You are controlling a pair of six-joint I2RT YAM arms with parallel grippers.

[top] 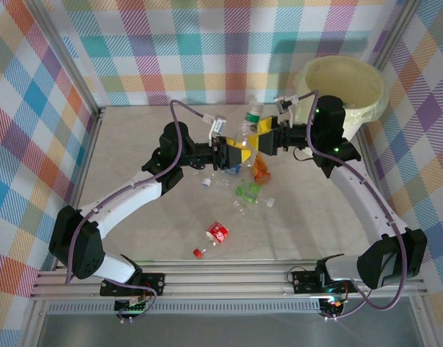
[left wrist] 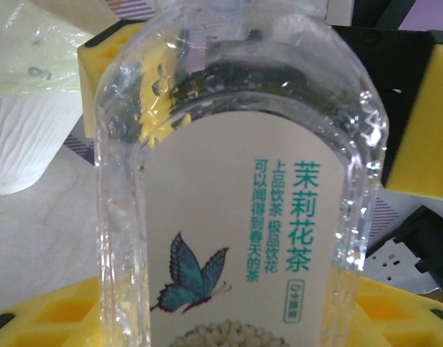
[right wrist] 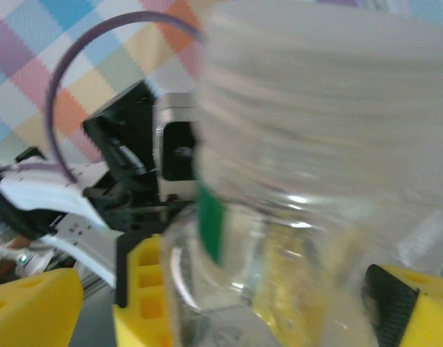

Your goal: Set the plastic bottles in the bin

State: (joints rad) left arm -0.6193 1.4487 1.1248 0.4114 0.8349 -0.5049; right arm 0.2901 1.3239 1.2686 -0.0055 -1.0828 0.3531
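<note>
A clear bottle (top: 248,126) with a bare neck and a white butterfly label (left wrist: 235,217) hangs above the middle of the table. My left gripper (top: 232,152) is shut on its lower body. My right gripper (top: 263,141) stands open, its yellow fingers (right wrist: 138,296) straddling the same bottle (right wrist: 300,144) near the neck. More bottles lie on the table below: an orange one (top: 261,170), a crushed green one (top: 246,191) and a red-labelled one (top: 217,233). The cream bin (top: 344,87) with its pale yellow bag stands at the far right, beyond the right arm.
A red cap (top: 198,252) sits on the red-labelled bottle and a white cap (top: 205,182) under the left gripper. Checked walls close the table on three sides. The bin's ribbed wall (left wrist: 26,137) stands to the left in the left wrist view.
</note>
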